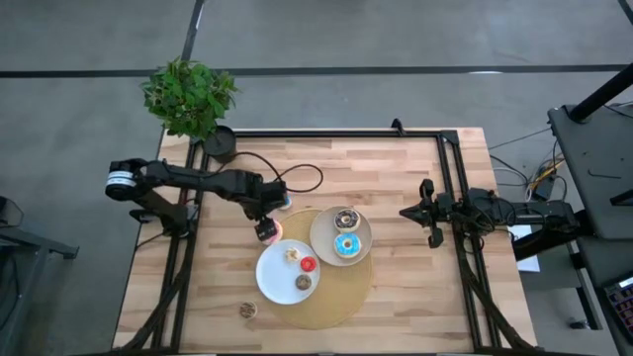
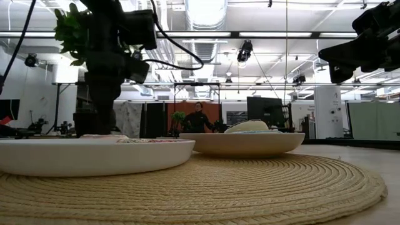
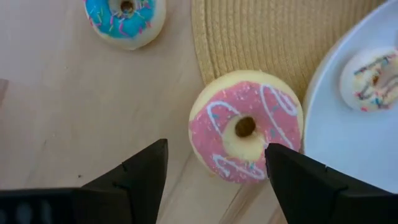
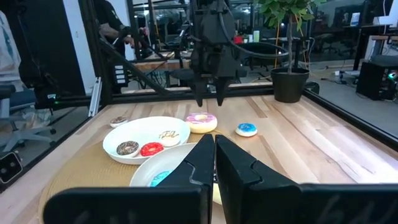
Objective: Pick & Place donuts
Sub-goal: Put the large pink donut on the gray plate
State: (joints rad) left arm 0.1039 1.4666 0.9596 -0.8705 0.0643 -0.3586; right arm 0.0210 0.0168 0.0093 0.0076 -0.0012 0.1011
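A pink-iced donut [image 3: 245, 127] lies flat, half on the edge of the woven mat [image 3: 261, 37] and half on the wood, beside the white plate [image 3: 348, 130]. My left gripper [image 3: 216, 148] hangs open just above it, one finger on either side, touching nothing; the right wrist view shows a gap between the left gripper [image 4: 209, 99] and the pink donut [image 4: 201, 122]. A blue-sprinkled donut [image 1: 285, 201] lies on the wood nearby. The white plate [image 1: 272, 282] holds cream, red and brown mini donuts. The beige plate [image 1: 364, 235] holds a chocolate and a blue one. My right gripper [image 4: 214, 155] waits shut at the table's right.
A mini brown donut [image 1: 247, 310] lies on the wood near the table's near left corner. A potted plant [image 1: 188, 94] stands at the far left corner. A dark frame rail [image 1: 336, 133] runs round the table. Bare wood lies between the mat and the right arm.
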